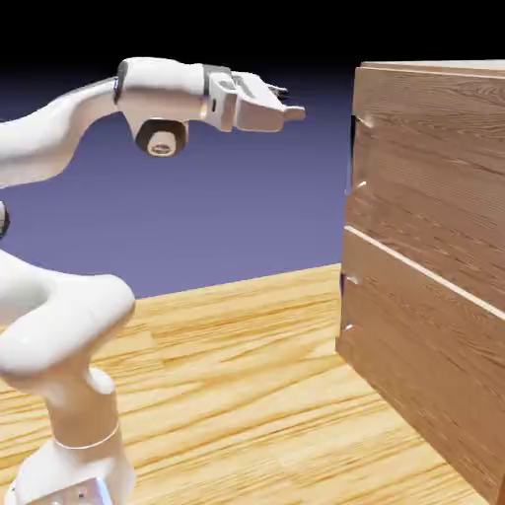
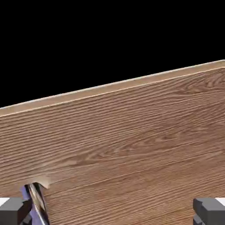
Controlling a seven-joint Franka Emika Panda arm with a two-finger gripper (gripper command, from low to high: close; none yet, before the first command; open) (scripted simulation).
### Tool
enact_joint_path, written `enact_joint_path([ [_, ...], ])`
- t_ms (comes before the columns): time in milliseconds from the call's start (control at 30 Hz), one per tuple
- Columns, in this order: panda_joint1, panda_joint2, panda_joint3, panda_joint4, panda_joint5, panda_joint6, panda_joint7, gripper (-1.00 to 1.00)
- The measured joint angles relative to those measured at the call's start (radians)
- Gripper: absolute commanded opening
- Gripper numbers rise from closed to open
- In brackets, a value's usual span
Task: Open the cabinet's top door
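Cabinet ahead of you has its top door closed; your tool, fingers spread wide and empty, hovers apart from the handle.

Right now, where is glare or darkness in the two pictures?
Exterior view: the upper backdrop fades to black, the arm looks nearly washed out white. Hand view: black above the cabinet, bright streaks along the handle.
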Motion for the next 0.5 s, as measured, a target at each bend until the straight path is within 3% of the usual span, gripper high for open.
enact_joint_path([
  [500,-0.376,-0.327,0.322,0.128,0.652,-0.150,-0.218,0.00],
])
